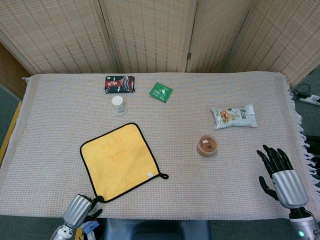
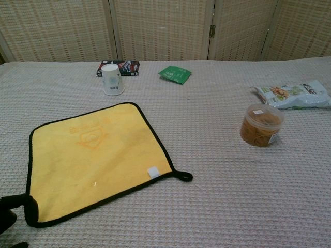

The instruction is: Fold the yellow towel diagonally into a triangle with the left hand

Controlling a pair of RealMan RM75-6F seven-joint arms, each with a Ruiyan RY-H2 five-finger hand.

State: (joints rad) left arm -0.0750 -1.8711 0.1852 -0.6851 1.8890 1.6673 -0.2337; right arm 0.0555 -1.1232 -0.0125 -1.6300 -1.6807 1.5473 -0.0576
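The yellow towel [image 1: 120,161] with black trim lies flat and unfolded on the table, one corner pointing toward me; it also fills the left of the chest view [image 2: 98,160]. My left hand [image 1: 80,211] is at the table's near edge, its dark fingertips [image 2: 8,213] right at the towel's near-left corner [image 2: 31,214]. The fingers look apart and no cloth is lifted. My right hand [image 1: 282,179] hovers at the near right with fingers spread, holding nothing, far from the towel. The chest view does not show it.
A white paper cup [image 1: 119,104] stands just beyond the towel, with a dark packet [image 1: 119,84] and a green packet [image 1: 160,92] behind it. A round tub [image 1: 206,145] and a snack bag [image 1: 233,116] sit to the right. The towel's hanging loop [image 1: 163,175] points right.
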